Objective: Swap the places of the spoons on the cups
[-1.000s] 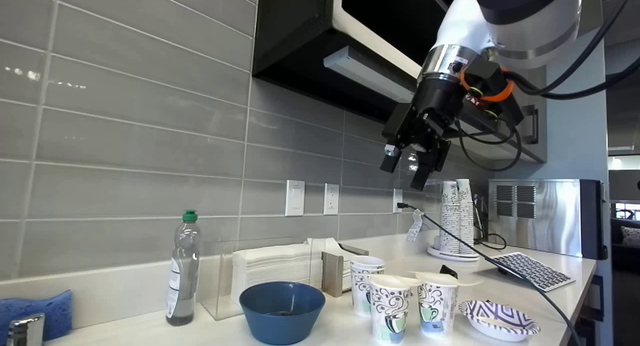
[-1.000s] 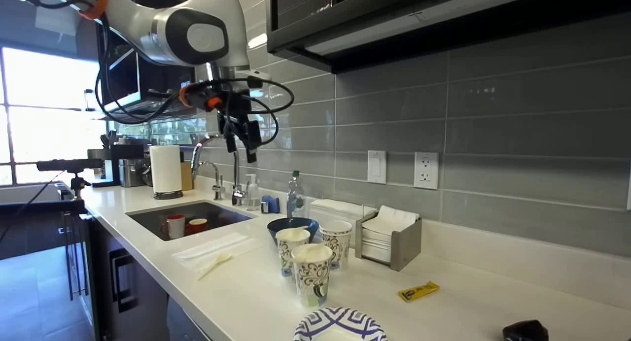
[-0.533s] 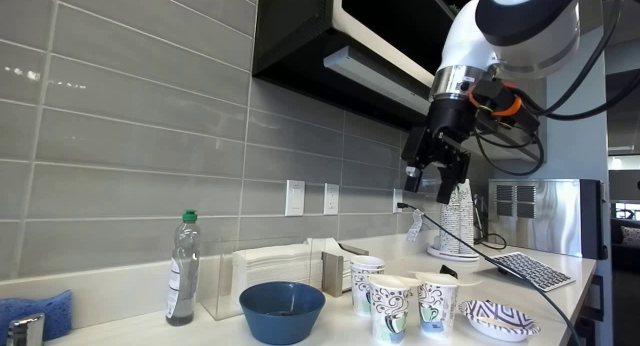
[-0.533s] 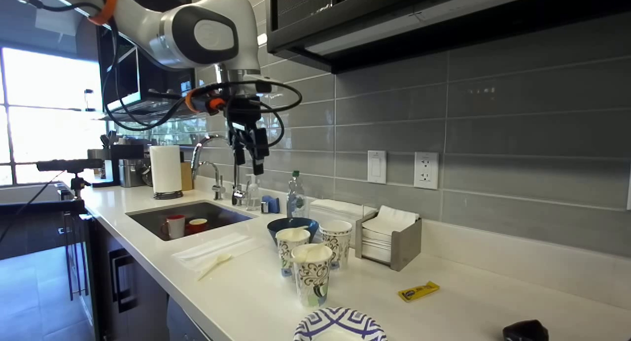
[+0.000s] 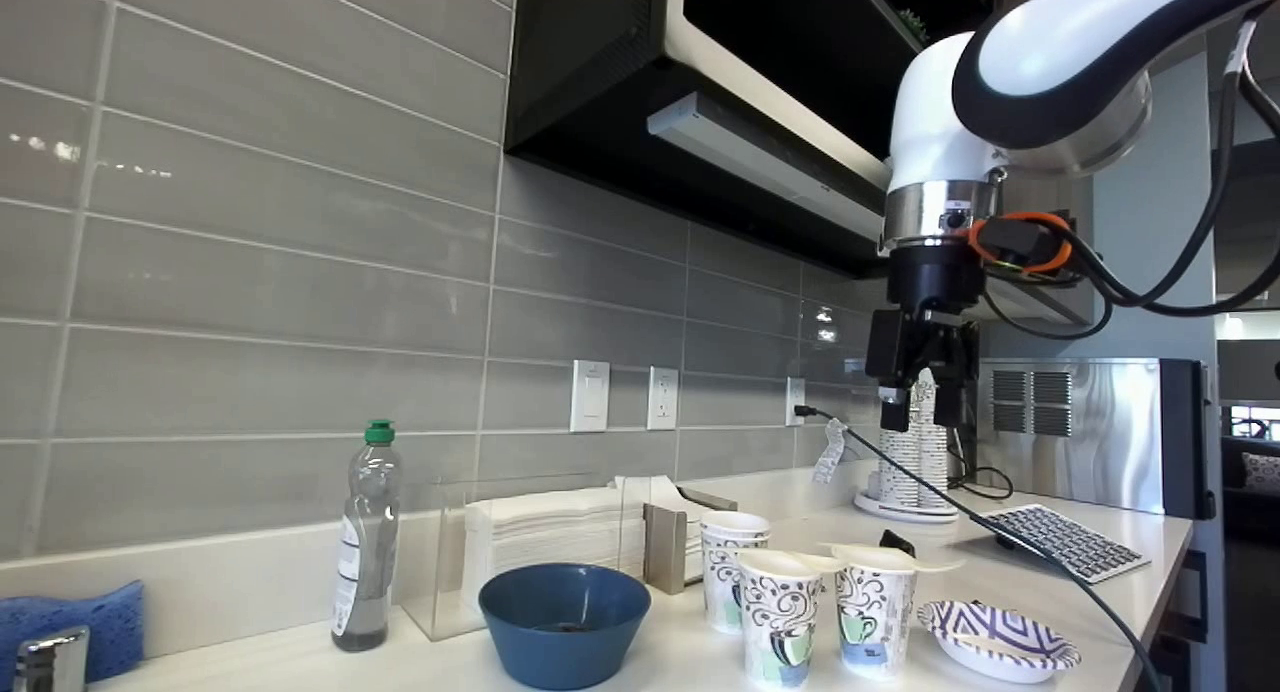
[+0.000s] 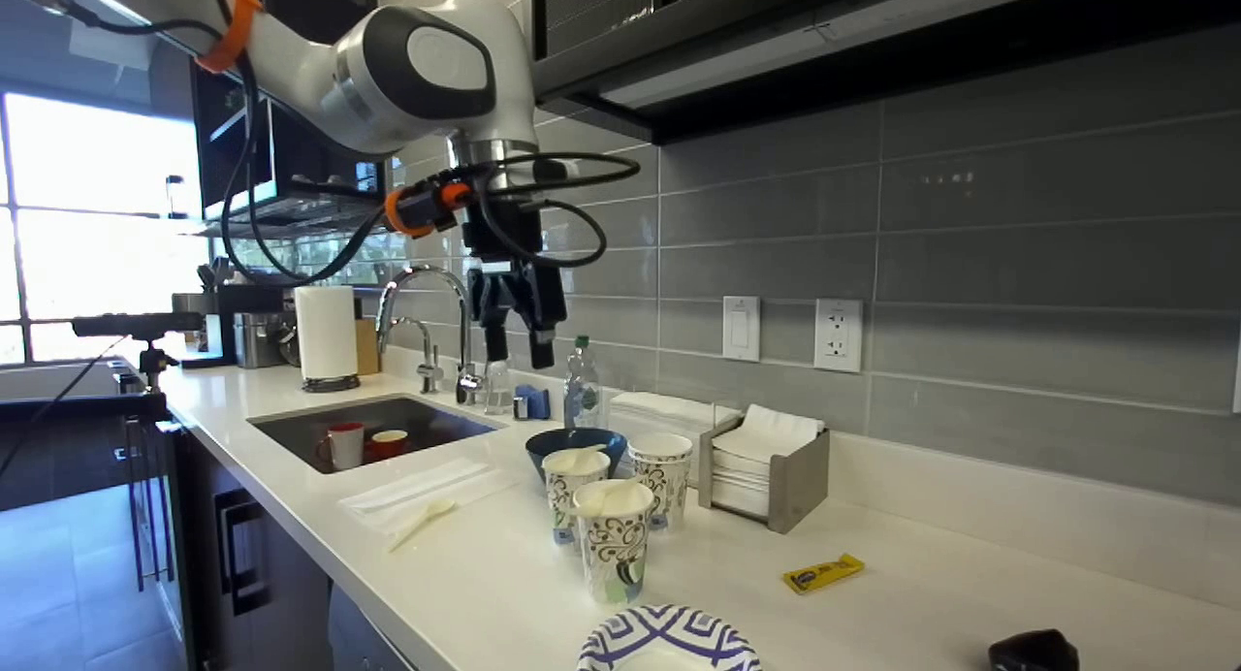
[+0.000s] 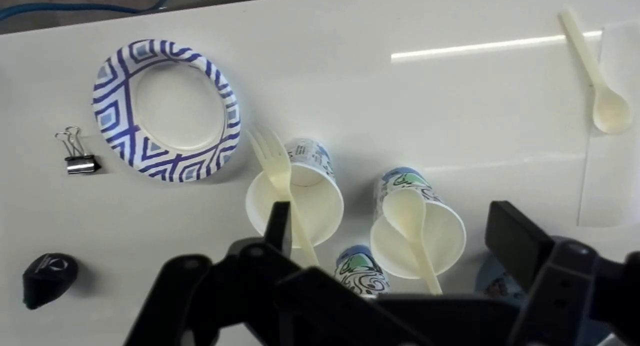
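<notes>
In an exterior view, the plate (image 6: 669,621) is lying nearest. Beyond, the near cup (image 6: 616,555) is standing upright, a fork (image 7: 281,176) bridging its mouth and probably counting as half of the swap. Leftward and farther, a spoon (image 7: 407,216) is crossing the mouth of the far cup (image 6: 564,498); overhanging ends are likely serving as grip points. A loose spoon (image 6: 424,523) is lying at left, partly over a napkin (image 7: 607,186), presumably a spare. Stacked cups (image 6: 669,482) are standing right of the far cup. The gripper (image 6: 520,353) is hanging well above, spread wide and empty, presumably allowing room for either handle.
</notes>
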{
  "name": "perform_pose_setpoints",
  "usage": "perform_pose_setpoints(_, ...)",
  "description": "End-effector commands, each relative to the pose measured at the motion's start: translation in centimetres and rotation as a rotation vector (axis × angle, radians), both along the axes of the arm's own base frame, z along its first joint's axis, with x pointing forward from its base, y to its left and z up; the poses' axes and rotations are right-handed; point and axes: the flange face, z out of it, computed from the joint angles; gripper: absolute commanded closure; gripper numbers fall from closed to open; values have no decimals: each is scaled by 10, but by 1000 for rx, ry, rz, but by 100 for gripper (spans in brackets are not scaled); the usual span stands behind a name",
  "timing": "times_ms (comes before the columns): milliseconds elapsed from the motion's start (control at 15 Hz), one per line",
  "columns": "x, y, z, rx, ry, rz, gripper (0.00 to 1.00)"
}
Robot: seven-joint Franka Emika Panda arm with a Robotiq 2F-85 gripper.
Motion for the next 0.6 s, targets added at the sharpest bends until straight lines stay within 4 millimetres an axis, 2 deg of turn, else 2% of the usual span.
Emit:
perform_pose_setpoints(0, 2, -2, -2, -13, 3, 7, 0)
perform_pose_setpoints(400, 9, -6, -12, -25, 12, 16, 0)
perform_pose_setpoints(533, 15, -11, -27, -19, 25, 22, 0)
